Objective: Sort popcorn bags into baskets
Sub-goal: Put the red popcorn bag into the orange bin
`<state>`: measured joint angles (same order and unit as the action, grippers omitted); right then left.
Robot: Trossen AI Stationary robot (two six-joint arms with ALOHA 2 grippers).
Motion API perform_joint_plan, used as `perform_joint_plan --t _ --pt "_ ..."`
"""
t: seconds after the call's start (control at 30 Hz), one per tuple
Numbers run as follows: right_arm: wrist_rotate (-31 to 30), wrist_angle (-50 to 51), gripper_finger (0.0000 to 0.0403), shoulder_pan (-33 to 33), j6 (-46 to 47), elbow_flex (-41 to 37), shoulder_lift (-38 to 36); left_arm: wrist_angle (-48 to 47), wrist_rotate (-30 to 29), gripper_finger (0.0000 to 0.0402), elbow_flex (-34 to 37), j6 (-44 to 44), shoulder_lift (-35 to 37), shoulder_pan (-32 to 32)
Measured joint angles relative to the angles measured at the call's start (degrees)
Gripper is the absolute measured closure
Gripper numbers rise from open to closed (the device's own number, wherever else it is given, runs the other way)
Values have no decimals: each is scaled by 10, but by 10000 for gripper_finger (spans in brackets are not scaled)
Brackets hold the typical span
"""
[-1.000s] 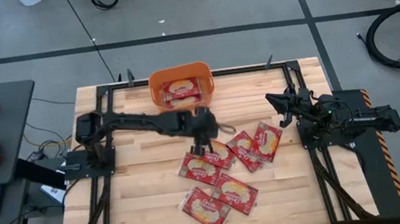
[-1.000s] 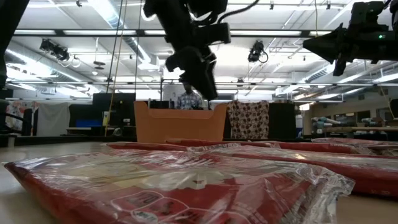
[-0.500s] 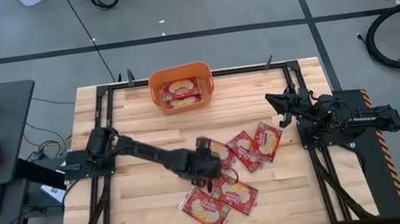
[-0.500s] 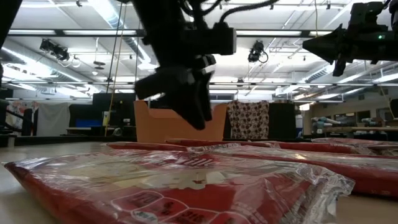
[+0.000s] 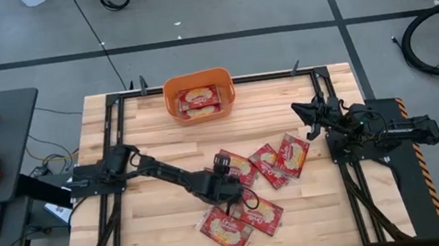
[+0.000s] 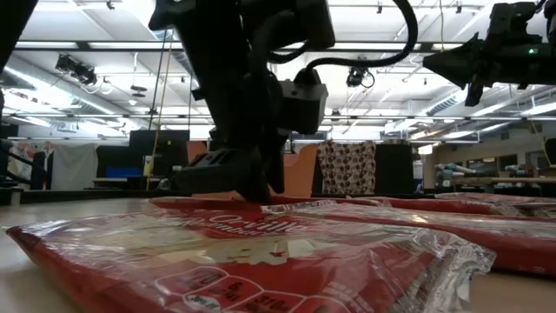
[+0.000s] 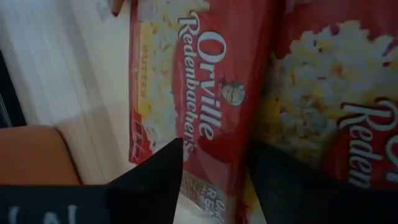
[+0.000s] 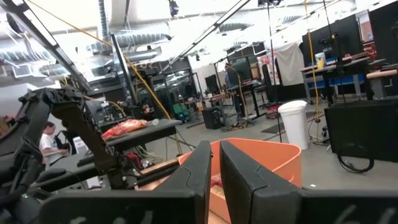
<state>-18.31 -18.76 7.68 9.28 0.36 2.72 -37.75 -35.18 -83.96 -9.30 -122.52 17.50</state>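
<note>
Several red popcorn bags lie flat and partly overlapping on the wooden table [image 5: 144, 124]; one of them [image 5: 237, 164] is just beyond my left gripper. The orange basket [image 5: 199, 96] stands at the far edge with bags [image 5: 199, 99] inside. My left gripper [image 5: 225, 183] is open and low over the cluster. In the left wrist view its fingers [image 7: 155, 180] stand on either side of one bag's end [image 7: 214, 180]. That bag [image 7: 205, 106] overlaps a second one [image 7: 329, 93]. My right gripper [image 5: 307, 116] is shut and waits above the table's right side. My left gripper [image 7: 217, 149] comes at a bag's short end [image 7: 214, 180] from above, slanting down, its open fingers astride that end. The bag lies flat on the table. In the low view the gripper [image 6: 248, 187] reaches bag level; I cannot tell whether the fingers touch it.
Bare wood lies left of the cluster and between it and the basket. Two more bags [image 5: 255, 211] [image 5: 224, 230] lie nearer the table's near edge, two others [image 5: 267, 166] [image 5: 293, 154] toward the right arm. Black frame rails run along both table sides.
My left gripper has swung from beside the basket toward the table's near edge and come down onto the cluster of bags, tipping downward as it went. The bags and my right arm have stayed put.
</note>
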Motion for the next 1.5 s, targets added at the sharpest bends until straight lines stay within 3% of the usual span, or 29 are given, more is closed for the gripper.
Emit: perform_joint_plan --t 0.6,0.9,1.07,1.3,1.5 --pt "0 0 364 0 0 0 0 -43 17 383 -2 -3 -2 -44" --pt "0 0 364 0 0 0 0 -180 20 383 -55 15 54 -79" --pt "0 0 364 0 0 0 0 -231 -23 383 -80 47 104 -99" --pt "0 0 364 0 0 0 0 -242 -90 383 -84 45 179 -148" --pt "0 0 364 0 0 0 0 -217 -82 383 -79 41 199 -238"
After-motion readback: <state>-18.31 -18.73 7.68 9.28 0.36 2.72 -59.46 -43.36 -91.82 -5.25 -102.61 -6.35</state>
